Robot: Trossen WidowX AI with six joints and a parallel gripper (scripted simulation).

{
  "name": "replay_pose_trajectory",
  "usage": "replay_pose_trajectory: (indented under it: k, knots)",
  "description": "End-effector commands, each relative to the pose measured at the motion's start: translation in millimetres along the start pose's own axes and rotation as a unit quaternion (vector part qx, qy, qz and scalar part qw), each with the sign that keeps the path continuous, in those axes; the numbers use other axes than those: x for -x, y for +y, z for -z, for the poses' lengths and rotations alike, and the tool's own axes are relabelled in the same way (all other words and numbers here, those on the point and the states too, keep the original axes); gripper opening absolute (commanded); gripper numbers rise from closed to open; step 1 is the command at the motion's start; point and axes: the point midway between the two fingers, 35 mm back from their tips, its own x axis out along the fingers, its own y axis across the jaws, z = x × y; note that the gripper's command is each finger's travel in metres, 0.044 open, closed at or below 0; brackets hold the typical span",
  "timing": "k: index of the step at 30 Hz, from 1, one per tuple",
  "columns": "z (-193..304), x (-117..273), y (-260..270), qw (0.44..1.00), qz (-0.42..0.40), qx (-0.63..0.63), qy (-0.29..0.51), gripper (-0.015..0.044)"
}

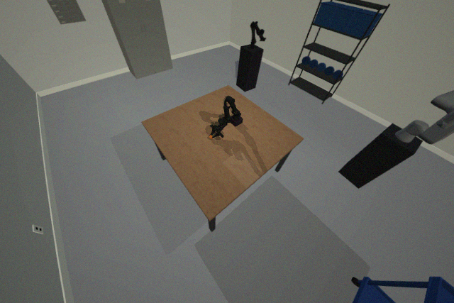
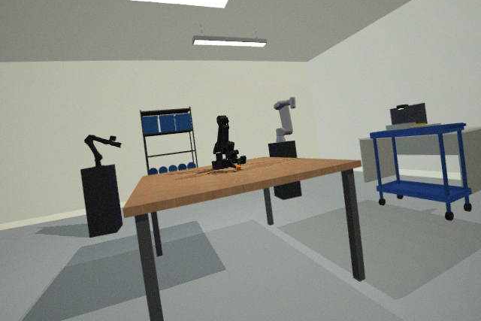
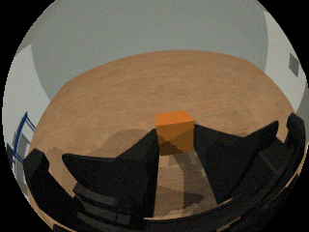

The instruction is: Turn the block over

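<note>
A small orange block (image 1: 211, 137) (image 2: 237, 167) (image 3: 175, 131) is between the fingertips of my gripper (image 3: 173, 130), which is shut on it. In the wrist view one side of the block is lit and the side toward the camera is in shade; no mark can be made out on either. The gripper reaches low over the wooden table (image 1: 194, 171) (image 2: 186, 189) (image 3: 145, 82), tilted well over toward the horizontal. The block is at or just above the table top; the frames do not show clearly whether it touches. Its other sides are hidden.
The arm's base (image 1: 236, 120) stands on the table behind the gripper. Away from the table are a shelf rack (image 1: 328, 48), two other arms on black pedestals (image 1: 250, 68) (image 1: 377, 156), and a blue cart (image 2: 423, 189).
</note>
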Motion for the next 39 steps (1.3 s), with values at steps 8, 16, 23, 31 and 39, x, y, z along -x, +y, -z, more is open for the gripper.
replay_pose_trajectory:
  k: [8,16,23,31,39]
  knots:
    - [3.3,2.0,-0.8,1.000,0.002,0.000,0.003,0.0000]
    - [3.3,2.0,-0.8,1.000,0.002,0.000,0.003,0.0131]
    - [3.3,2.0,-0.8,1.000,0.002,0.000,0.003,0.0315]
    - [3.3,2.0,-0.8,1.000,0.002,0.000,0.003,0.0440]
    - [3.3,2.0,-0.8,1.000,0.002,0.000,0.003,0.0440]
